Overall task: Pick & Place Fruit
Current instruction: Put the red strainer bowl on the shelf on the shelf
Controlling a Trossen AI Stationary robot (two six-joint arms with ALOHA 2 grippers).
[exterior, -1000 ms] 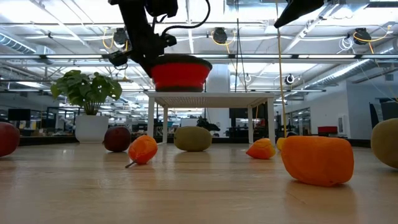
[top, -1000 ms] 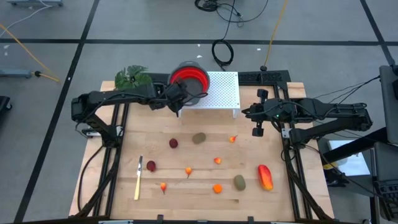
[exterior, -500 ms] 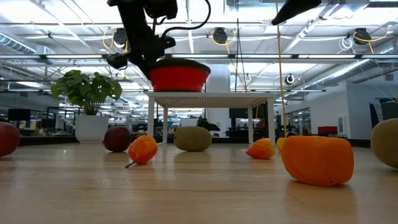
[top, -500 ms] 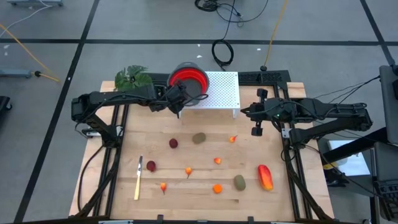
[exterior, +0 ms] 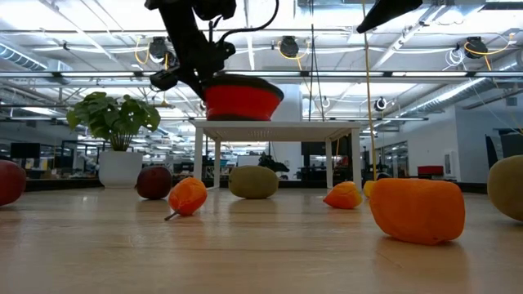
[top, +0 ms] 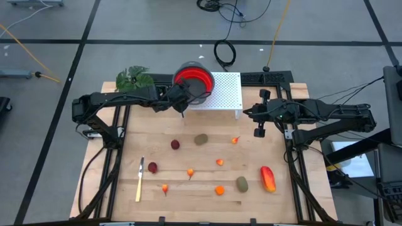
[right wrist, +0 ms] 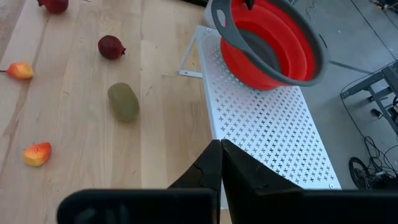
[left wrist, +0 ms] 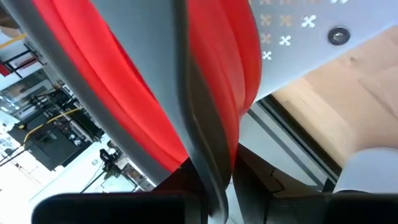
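Left gripper (top: 180, 100) partly open around rim of red bowl (top: 192, 79), at left end of white rack (top: 225, 93) by table's far edge. Right gripper (top: 259, 123) fingers together, hovering near right edge. Fruit scattered mid-table toward near edge; nearest the bowl, dark red ball (top: 175, 144) and olive oval (top: 201, 139).

Left hand (top: 181, 104) is partly open, reaching inward; right hand (top: 258, 123) hangs closed, well apart.
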